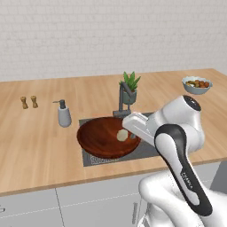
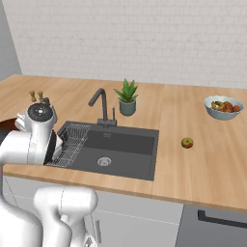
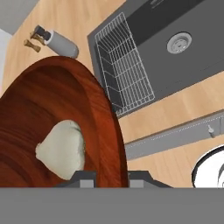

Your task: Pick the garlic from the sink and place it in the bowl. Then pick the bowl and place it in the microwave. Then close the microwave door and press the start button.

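Note:
The reddish-brown wooden bowl [image 1: 104,137] hangs tilted over the left part of the dark sink [image 2: 126,143]. My gripper [image 3: 113,178] is shut on the bowl's right rim [image 3: 110,131], one finger inside and one outside. The off-white garlic [image 3: 63,148] lies inside the bowl, close to the pinched rim; in the left base view the garlic [image 1: 122,135] sits just left of my gripper [image 1: 133,135]. A wire rack [image 3: 123,65] rests in the basin's left end below the bowl. The microwave, its door and the start button are out of view.
The faucet [image 2: 100,102] and a potted plant [image 2: 127,98] stand behind the sink. A soap dispenser [image 1: 64,114] and two small shakers [image 1: 29,102] stand to its left. A pale fruit bowl [image 2: 223,106] and a round fruit [image 2: 187,143] sit on the counter to the right.

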